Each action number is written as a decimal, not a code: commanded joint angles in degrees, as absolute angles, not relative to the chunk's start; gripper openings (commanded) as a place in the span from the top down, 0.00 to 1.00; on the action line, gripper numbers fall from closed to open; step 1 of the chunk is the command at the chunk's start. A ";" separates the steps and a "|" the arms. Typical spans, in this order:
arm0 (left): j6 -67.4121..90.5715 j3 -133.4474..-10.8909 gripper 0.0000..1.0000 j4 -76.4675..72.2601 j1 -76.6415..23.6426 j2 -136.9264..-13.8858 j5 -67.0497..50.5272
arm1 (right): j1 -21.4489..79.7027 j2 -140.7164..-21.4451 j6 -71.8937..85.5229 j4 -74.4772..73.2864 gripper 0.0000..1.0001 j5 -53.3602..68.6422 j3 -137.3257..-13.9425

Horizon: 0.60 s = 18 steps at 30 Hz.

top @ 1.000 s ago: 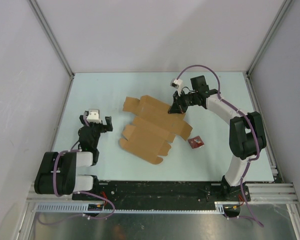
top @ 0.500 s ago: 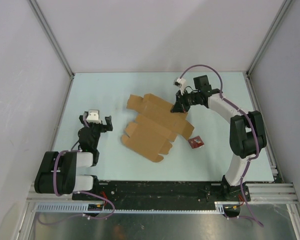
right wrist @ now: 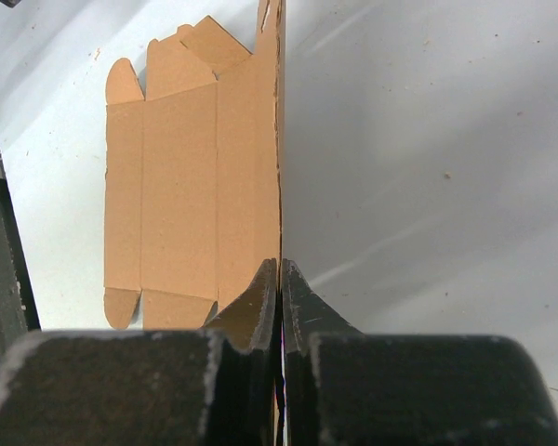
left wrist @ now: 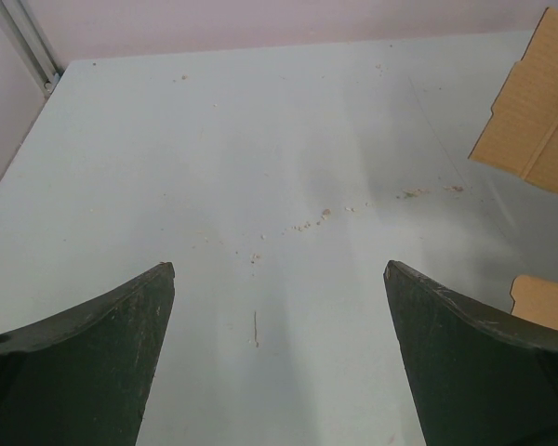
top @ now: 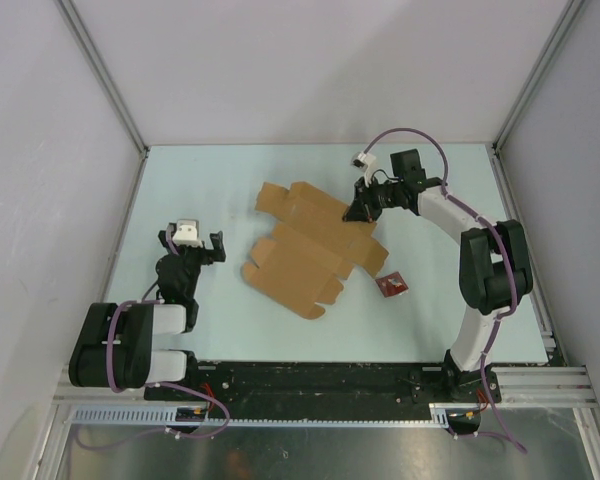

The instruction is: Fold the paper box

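The right gripper (top: 361, 213) is closed on the paper box (top: 310, 250), pinching its edge on the side toward that arm. In the right wrist view the two fingers (right wrist: 251, 311) meet on the thin cardboard. The pinched panel shows edge-on as a narrow line running straight ahead of the right gripper (right wrist: 280, 279). The rest of the paper box (right wrist: 191, 186) spreads out to the left of the fingertips as an unfolded brown sheet with crease lines, rounded tabs and small flaps.

Seen from above, the sheet lies on the pale counter (top: 230, 180) and reaches from the right gripper toward the left arm. A small red packet (top: 391, 286) lies on the counter behind the right gripper, toward that arm's base, just beside the sheet's edge.

The left gripper (top: 192, 245) has its jaws spread wide with nothing between them, and it is well apart from the box, which lies off to its right. In the left wrist view only bare counter (left wrist: 260, 167) shows ahead of the left gripper (left wrist: 279, 269). Corners of the box (left wrist: 535, 111) show at the far right.
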State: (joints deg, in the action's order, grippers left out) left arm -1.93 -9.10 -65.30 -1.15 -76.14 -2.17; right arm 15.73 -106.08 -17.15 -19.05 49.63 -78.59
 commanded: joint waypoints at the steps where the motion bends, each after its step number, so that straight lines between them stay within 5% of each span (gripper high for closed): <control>1: -2.02 -9.05 0.00 -68.11 -1.32 -76.20 -2.11 | 15.47 -106.52 -16.17 -17.14 0.98 51.42 -78.84; 18: -2.11 -9.05 0.00 -68.11 -1.32 -76.20 -2.11 | 13.89 -107.58 -17.40 -15.74 0.99 49.66 -77.53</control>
